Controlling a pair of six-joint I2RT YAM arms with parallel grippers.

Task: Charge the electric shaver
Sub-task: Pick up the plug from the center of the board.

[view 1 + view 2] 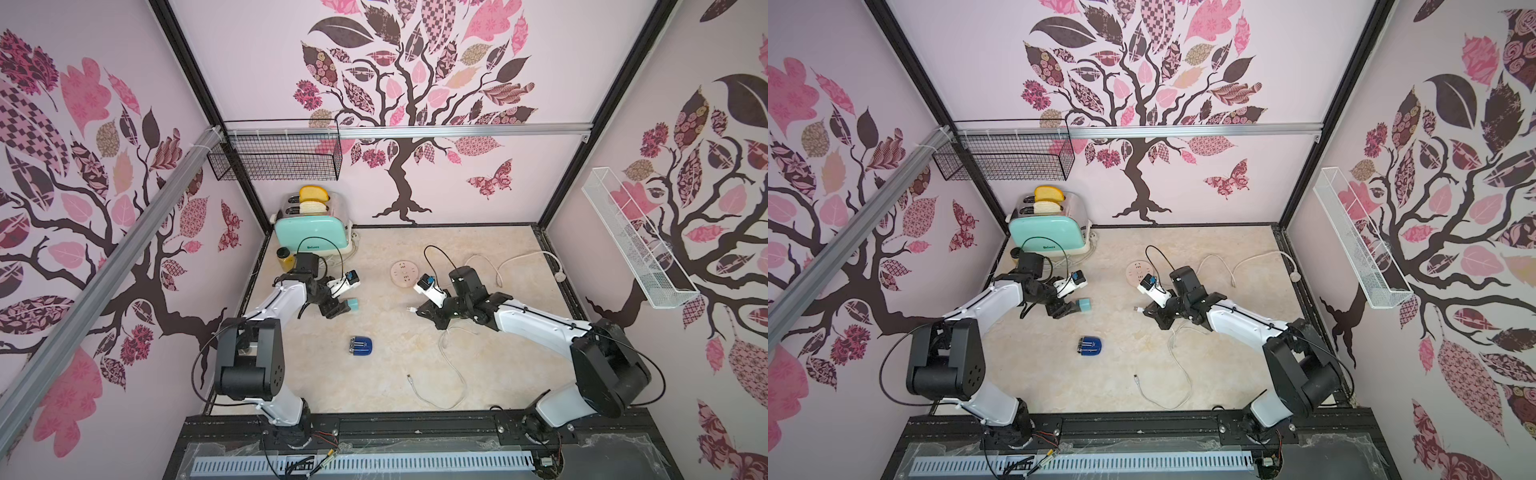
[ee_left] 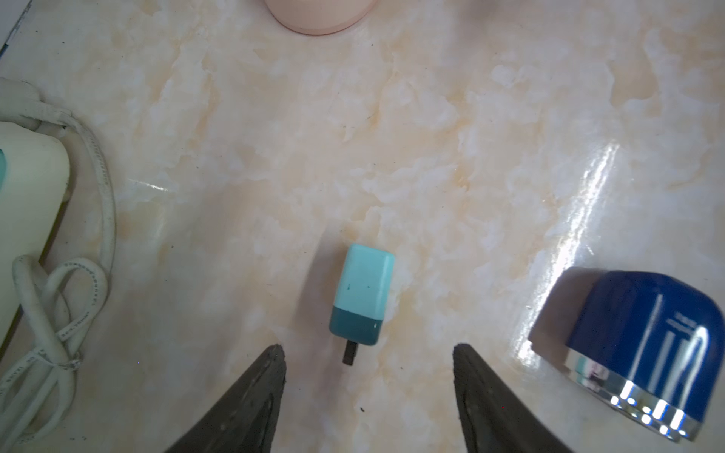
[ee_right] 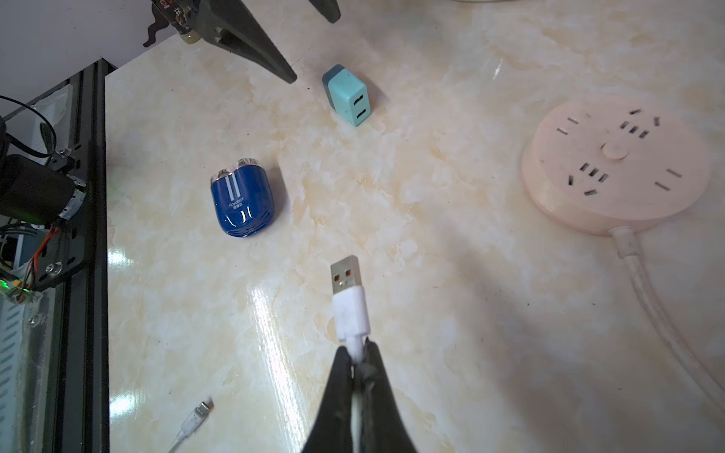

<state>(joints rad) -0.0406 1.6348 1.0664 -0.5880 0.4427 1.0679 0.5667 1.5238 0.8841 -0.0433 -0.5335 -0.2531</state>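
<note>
Electric shaver (image 1: 360,345) lies on the worktop (image 1: 311,382) left of centre, nearer the front edge. Left gripper (image 2: 368,349) stands spread beside the mint adapter (image 2: 363,290); right gripper (image 3: 355,349) pinches the USB cable (image 3: 350,313) just behind its plug.

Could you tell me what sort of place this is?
Probably a mock kitchen corner in a robot test booth: a toaster holding bread, a marble-look counter, and decorated panel walls.

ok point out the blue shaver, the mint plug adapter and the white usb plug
dark blue glossy electric shaver (image 3: 242,204): right wrist view, blue body
mint-green cube plug adapter (image 2: 364,280): left wrist view, lighter green part
white usb plug (image 3: 350,313): right wrist view, white housing
</note>
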